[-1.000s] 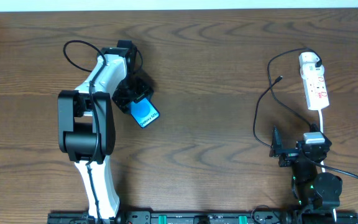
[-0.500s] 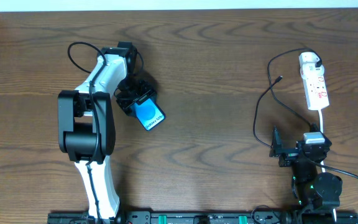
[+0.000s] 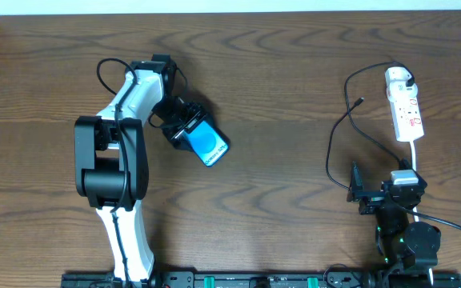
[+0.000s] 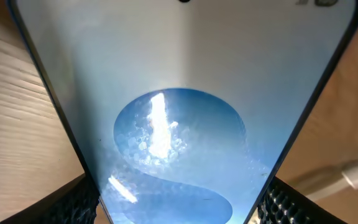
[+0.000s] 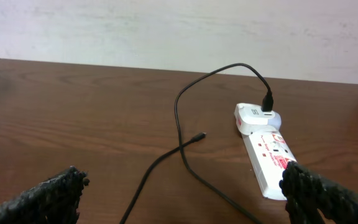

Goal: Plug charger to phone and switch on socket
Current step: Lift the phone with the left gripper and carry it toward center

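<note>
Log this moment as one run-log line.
left gripper: jaws clamped on phone | right gripper: jaws open, empty | charger: tip free, far from phone | socket: adapter plugged in

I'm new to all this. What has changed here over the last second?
The left gripper, holding the phone by its edges, carried it to the right, toward the side where the charger lies. Nothing was picked up or let go. The charger, the socket and the open right gripper stayed where they were.
</note>
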